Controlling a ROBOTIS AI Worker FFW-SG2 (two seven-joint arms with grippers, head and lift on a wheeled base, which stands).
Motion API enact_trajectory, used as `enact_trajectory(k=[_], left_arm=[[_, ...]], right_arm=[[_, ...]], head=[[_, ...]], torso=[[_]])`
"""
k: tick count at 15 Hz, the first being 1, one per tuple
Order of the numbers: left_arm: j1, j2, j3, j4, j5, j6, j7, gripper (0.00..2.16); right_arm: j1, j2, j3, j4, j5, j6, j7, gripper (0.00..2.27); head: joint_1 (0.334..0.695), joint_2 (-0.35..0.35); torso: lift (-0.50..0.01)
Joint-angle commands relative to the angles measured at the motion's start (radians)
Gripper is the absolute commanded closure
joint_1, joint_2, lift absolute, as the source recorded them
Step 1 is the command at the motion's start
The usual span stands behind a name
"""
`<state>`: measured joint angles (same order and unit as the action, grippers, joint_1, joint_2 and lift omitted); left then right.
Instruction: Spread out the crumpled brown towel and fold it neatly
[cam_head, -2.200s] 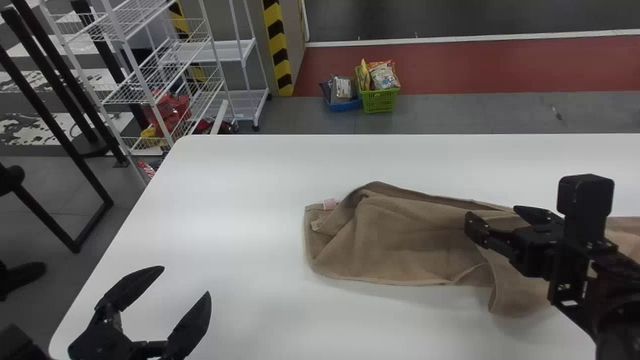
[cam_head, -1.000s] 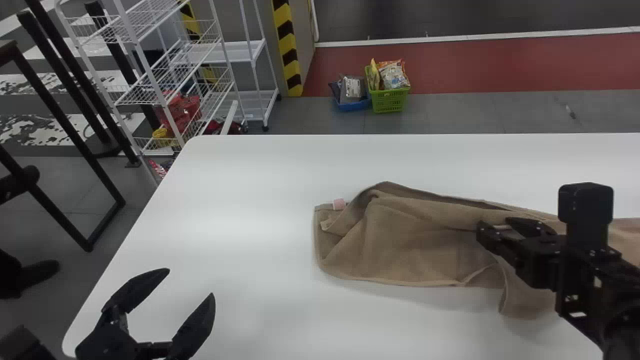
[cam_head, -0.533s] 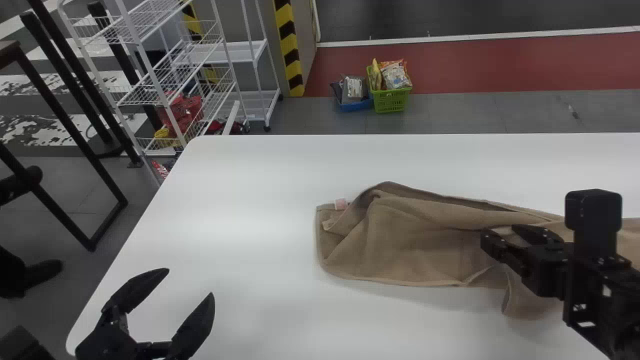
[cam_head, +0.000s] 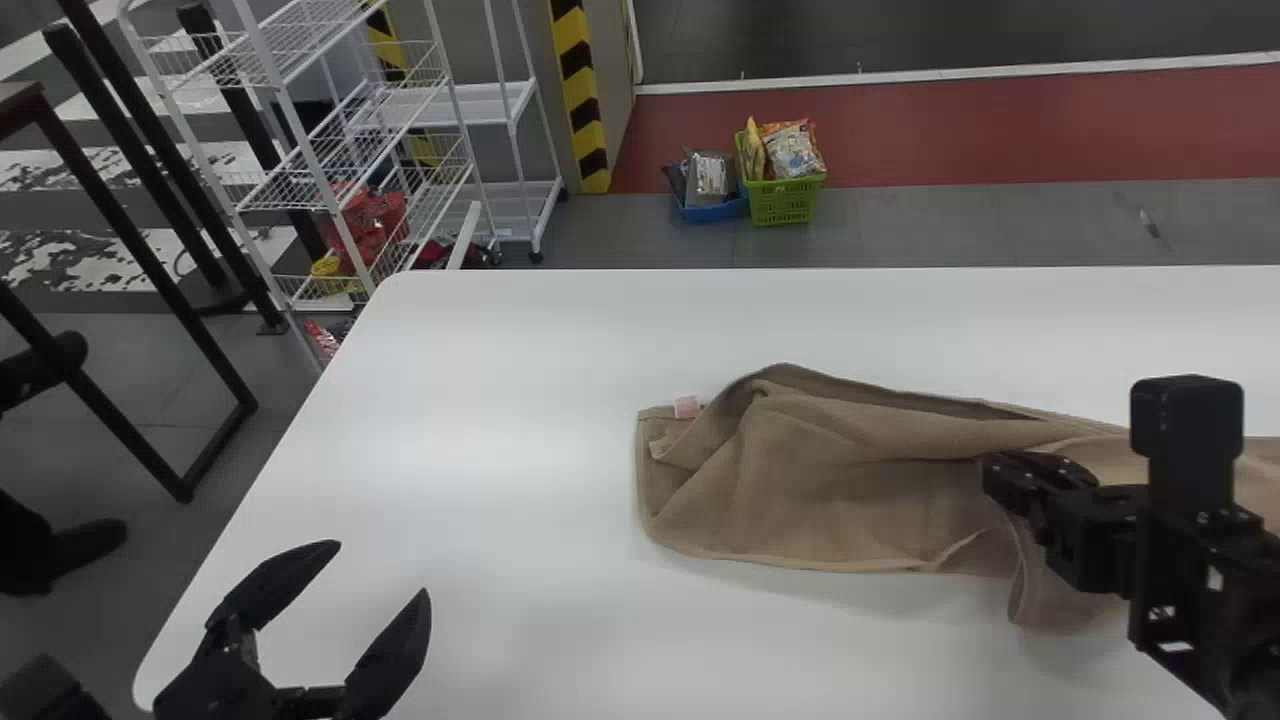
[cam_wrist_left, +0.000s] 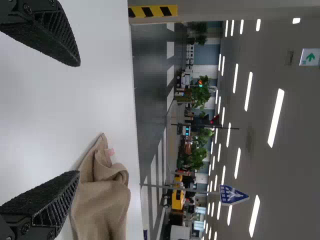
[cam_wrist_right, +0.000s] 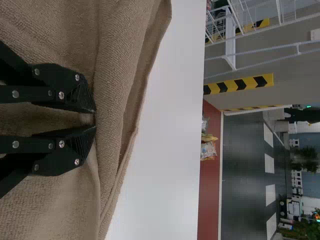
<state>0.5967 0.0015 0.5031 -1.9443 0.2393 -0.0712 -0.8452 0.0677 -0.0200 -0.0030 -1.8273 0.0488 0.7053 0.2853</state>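
See the towel (cam_head: 840, 480) lying in loose folds on the table (cam_head: 500, 370), spread from around the middle out past the head view's right edge. Find the right claw (cam_head: 1002, 470) down at the cloth, with fabric to the left of it, beneath it and on beyond it to the right. Note a pinch of towel between the closely pressed tips of the right claw (cam_wrist_right: 95, 119), just beside a long raised fold running near the far edge. Spot the pink label (cam_head: 687, 407) at the left end, well apart from that grip. Find the left claw (cam_head: 385, 566) spread wide above the near left part of the table, apart from the towel, to the left of and nearer than the label.
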Motion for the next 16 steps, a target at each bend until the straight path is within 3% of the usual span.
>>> enact_trajectory(k=[1, 10, 16], left_arm=[[0.000, -0.004, 0.000, 0.001, 0.000, 0.000, 0.000, 0.03], [-0.002, -0.004, -0.003, -0.001, -0.003, 0.000, 0.000, 0.03], [-0.009, -0.004, -0.002, 0.005, -0.006, 0.000, 0.000, 0.03]], right_arm=[[0.004, 0.000, -0.014, -0.001, -0.009, 0.000, 0.000, 1.39], [0.199, -0.002, -0.166, -0.369, -0.145, 0.119, 0.023, 1.39], [0.339, -0.011, -0.407, -0.538, -0.201, 0.331, 0.230, 1.39]], head=[[0.695, 0.181], [0.695, 0.141], [0.695, 0.093]], torso=[[-0.128], [-0.128], [-0.128]])
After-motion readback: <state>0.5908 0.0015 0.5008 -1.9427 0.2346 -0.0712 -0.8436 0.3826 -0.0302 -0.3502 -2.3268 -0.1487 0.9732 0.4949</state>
